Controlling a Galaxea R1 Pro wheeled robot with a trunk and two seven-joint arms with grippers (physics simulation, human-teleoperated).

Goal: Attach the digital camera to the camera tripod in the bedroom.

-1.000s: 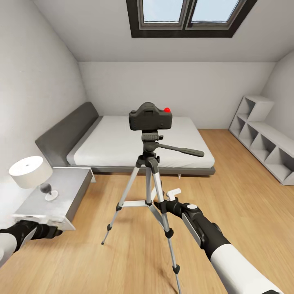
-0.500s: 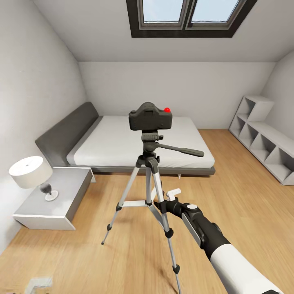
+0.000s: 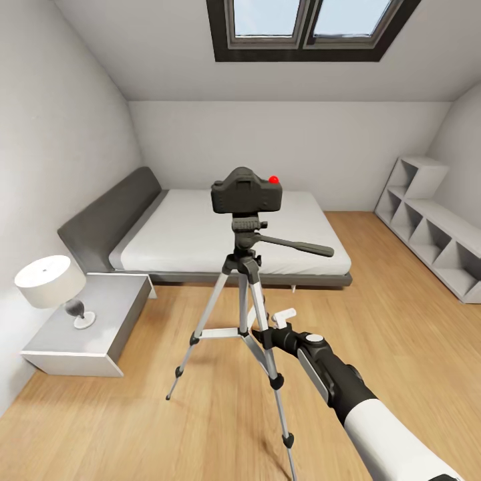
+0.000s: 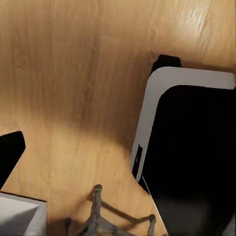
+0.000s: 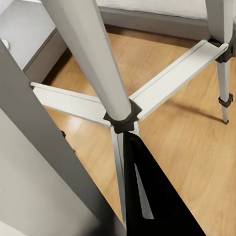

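1. The digital camera (image 3: 246, 190) sits squarely on the black pan head of the camera tripod (image 3: 244, 294), in the middle of the bedroom, nearer to me than the grey bed (image 3: 220, 234). Its red dot points up and its body looks level.

2. By my reckoning the attaching is done: camera and head are touching with no gap that I can make out, and nothing of mine holds the camera.

3. My right gripper (image 3: 284, 319) is low down, just beside the tripod's near right leg, at about the height of the silver spreader bars (image 5: 162, 83). From the wrist I see the centre column and braces very close.

4. Whether that claw is spread or pressed together I cannot tell; the black fingers are partly hidden behind the leg in the head view, and the wrist view is too close to settle it.

5. My left wrist looks down on wood floor (image 4: 73, 73), part of my own base, and a tripod foot; the claw itself I cannot judge.

6. What remains, I think, is only drawing the right arm away without knocking the leg.
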